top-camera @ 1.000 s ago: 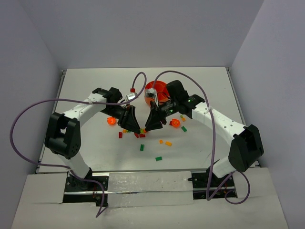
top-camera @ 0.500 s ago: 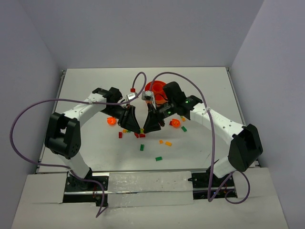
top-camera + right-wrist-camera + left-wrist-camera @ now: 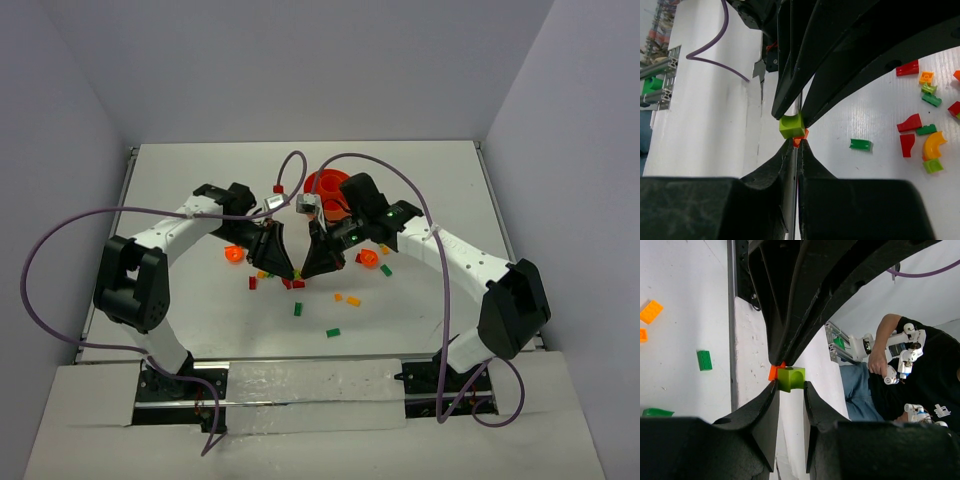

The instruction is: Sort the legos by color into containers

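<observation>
Left gripper (image 3: 790,389): its two fingers are closed on a lime brick (image 3: 791,379), which is clamped at the very tips.
Right gripper (image 3: 797,146): its fingers are brought almost together and are pinched on a small orange piece (image 3: 799,141).
Held pieces: the orange piece is pressed against one side of the lime brick; whether the two are joined cannot be told.
Meeting point: in the top view both grippers are seen tip to tip, well above the table (image 3: 190,190), near its middle.
Bowl (image 3: 318,183): it is found at 1 o'clock from the meeting point, near it, and is partly covered by the right arm (image 3: 440,245). Its compartments cannot be made out.
Legos at the tips: two red pieces (image 3: 295,284) are seen on the table just beside the fingertips.
Legos to the left: a red brick (image 3: 253,283) is placed at 9 o'clock, and a rounded orange part (image 3: 234,254) at 10 o'clock.
Legos to the right: a second rounded part (image 3: 368,258) and a green bit (image 3: 386,270) are laid at 3 o'clock.
Legos nearer the bases: a green brick (image 3: 298,309) at 6 o'clock, a green plate (image 3: 333,332) at 5 o'clock, an orange plate (image 3: 352,300) at 4 o'clock.
Person (image 3: 930,380): in the left wrist view, somebody in dark clothes is seen beyond the table edge.
</observation>
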Robot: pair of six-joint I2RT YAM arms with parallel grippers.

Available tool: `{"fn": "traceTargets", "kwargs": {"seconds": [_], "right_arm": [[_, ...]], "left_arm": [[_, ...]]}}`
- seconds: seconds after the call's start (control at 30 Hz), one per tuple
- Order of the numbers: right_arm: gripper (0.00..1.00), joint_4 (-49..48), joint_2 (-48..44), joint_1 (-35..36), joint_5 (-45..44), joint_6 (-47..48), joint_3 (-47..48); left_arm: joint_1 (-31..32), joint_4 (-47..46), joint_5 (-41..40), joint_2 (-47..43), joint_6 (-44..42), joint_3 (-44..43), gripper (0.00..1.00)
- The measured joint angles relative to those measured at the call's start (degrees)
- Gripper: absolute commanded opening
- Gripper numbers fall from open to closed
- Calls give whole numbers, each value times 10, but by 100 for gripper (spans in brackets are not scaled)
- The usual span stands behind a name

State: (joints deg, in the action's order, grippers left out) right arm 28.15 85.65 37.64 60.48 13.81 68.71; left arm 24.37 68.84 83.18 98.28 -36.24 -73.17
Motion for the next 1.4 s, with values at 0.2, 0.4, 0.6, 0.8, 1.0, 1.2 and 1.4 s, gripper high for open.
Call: {"fn": "traceTargets", "kwargs": {"seconds": [0.2, 0.4, 0.6, 0.8, 1.0, 1.2, 1.4], "right_arm": [[0, 0, 0, 3, -14, 0, 0], [0, -6, 0, 5, -43, -5, -3], [0, -17, 0, 4, -97, -8, -20], [0, -18, 0, -17, -156, -10, -45], [0, -16, -7, -50, -201, -17, -65], [0, -16, -9, -65, -269, -29, -74], [0, -28, 7, -67, -321, -48, -74]], "left_arm": [[-15, 19, 2, 1, -29, -4, 0], [-35, 57, 3, 21, -86, -26, 0], [-56, 71, 3, 35, -117, -26, 0], [-80, -25, -62, 6, -4, -1, 0], [-72, -220, -244, -110, 183, 55, 0], [-72, -318, -429, -113, 260, 101, 0], [-72, -374, -566, -102, 300, 161, 0]]}}
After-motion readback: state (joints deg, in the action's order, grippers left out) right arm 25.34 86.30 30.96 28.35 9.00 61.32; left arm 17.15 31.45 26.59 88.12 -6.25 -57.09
